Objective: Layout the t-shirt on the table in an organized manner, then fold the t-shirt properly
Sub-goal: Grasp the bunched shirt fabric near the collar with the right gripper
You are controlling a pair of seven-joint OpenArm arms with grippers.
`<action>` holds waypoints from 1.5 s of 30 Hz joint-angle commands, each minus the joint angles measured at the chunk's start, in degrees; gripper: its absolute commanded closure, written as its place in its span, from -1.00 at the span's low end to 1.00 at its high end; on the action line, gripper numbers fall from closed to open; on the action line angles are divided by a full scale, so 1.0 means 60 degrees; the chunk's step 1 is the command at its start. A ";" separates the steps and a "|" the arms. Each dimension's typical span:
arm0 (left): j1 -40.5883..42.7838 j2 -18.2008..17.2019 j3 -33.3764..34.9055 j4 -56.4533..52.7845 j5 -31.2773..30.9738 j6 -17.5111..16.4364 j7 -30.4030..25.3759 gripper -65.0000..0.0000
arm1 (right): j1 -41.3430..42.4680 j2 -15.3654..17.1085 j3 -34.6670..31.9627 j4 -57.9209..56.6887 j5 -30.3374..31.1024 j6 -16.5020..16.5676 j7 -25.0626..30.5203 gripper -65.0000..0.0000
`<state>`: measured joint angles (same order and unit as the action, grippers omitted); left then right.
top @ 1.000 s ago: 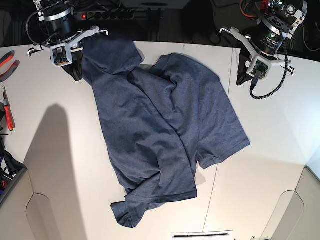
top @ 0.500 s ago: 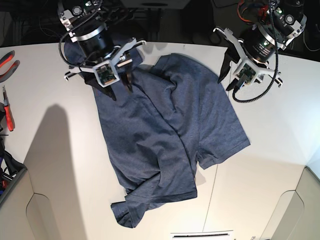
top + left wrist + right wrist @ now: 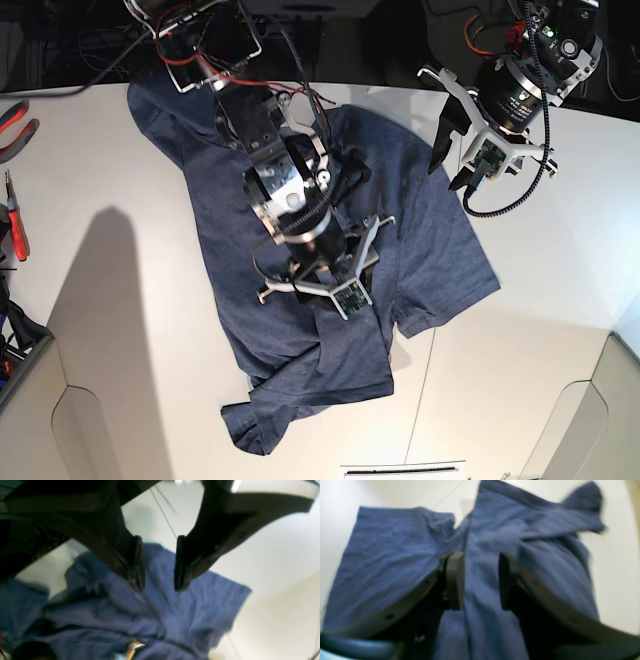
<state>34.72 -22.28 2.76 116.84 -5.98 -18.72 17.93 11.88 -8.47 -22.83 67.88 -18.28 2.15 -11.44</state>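
Right end effector jaws apart, empty, over the middle of the rumpled t-shirt on the counter; left end effector also apart, empty, beside shirt's edge

The right arm reaches far out from the back edge toward the middle, its wrist bent down. The right gripper points downward, its 2 dark fingers parted with a clear gap and nothing clamped between them. The left arm stays near the back corner, the left gripper angled down and inward, its 2 fingers likewise spread apart.
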 commanded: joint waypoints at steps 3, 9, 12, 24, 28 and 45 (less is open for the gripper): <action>-0.0423 0.0175 -0.0033 -0.0831 -0.0036 0.0007 -0.0160 0.28 | 0.1304 -0.0040 -0.0084 -0.1650 -0.0688 -0.0696 0.0160 0.30; -0.1392 0.0255 -0.0033 -0.2991 -0.0109 -0.0364 -0.0168 0.28 | 0.2492 -0.0040 -0.0073 -0.3315 -0.0852 -0.1155 0.0197 0.30; -0.1916 0.0299 -0.0033 -0.3683 -0.0353 -0.0659 -0.0168 0.28 | 0.2543 -0.0040 -0.0073 -0.3315 -0.0849 -0.1137 0.0313 0.31; -0.2463 0.0408 -0.0033 -0.4003 -0.1151 -0.0754 -0.0168 0.28 | 0.2481 -0.0040 -0.0073 -0.3319 -0.0270 -0.0790 0.0732 0.47; -0.2586 0.0408 -0.0022 -0.4003 -0.1206 -0.1035 -0.0171 0.28 | 0.2481 -0.0040 -0.0073 -0.3395 -0.0270 -0.0131 0.0732 -0.05; -0.2747 0.0408 -0.0018 -0.4003 -0.1253 -0.1100 -0.0157 0.29 | 0.2404 -0.0040 -0.0073 -0.4226 -0.0131 -0.0149 0.2273 1.00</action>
<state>18.44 -19.38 2.92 92.03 -12.97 -24.73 18.02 24.91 -8.23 -23.31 41.30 -18.92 1.91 0.64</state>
